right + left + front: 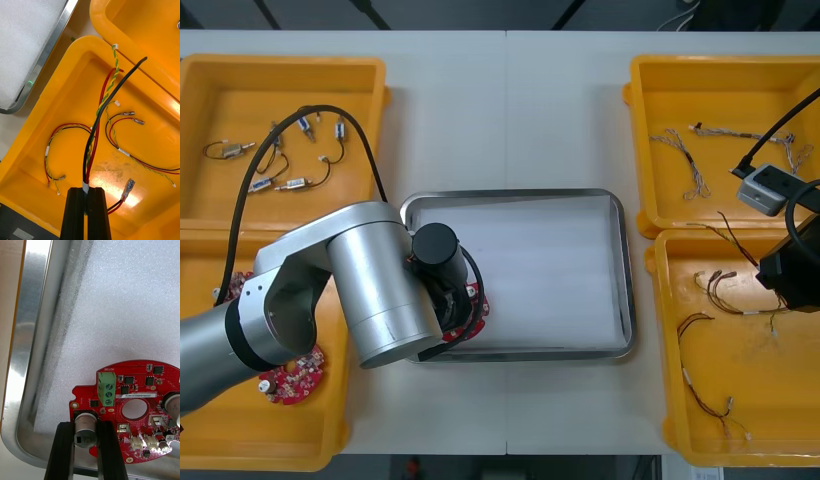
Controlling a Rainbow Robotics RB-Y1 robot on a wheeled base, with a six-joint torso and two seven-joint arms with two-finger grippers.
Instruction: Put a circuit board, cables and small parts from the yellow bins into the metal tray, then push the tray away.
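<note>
Circuit board [139, 416]: being placed, low over the white lining at the metal tray's [28, 333] near-left corner.
Left gripper [86, 427] clamps the board's round component; next, release and lift clear. Right gripper [87, 193] pinches cables [96, 120] above its yellow bin [67, 93]; carry these trayward.

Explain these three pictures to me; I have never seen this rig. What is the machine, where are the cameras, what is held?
It is a robot with two arms, each ending in a two-finger gripper. The front view looks down on a table with yellow bins at each side and a metal tray between. The other two cameras sit on the wrists, looking along the fingers. The left gripper is shut on a round red board, over the tray's near left corner. The right gripper, over the near right bin, is shut on cables: black, red and a yellow-green twist. More cables lie loose in that bin.
</note>
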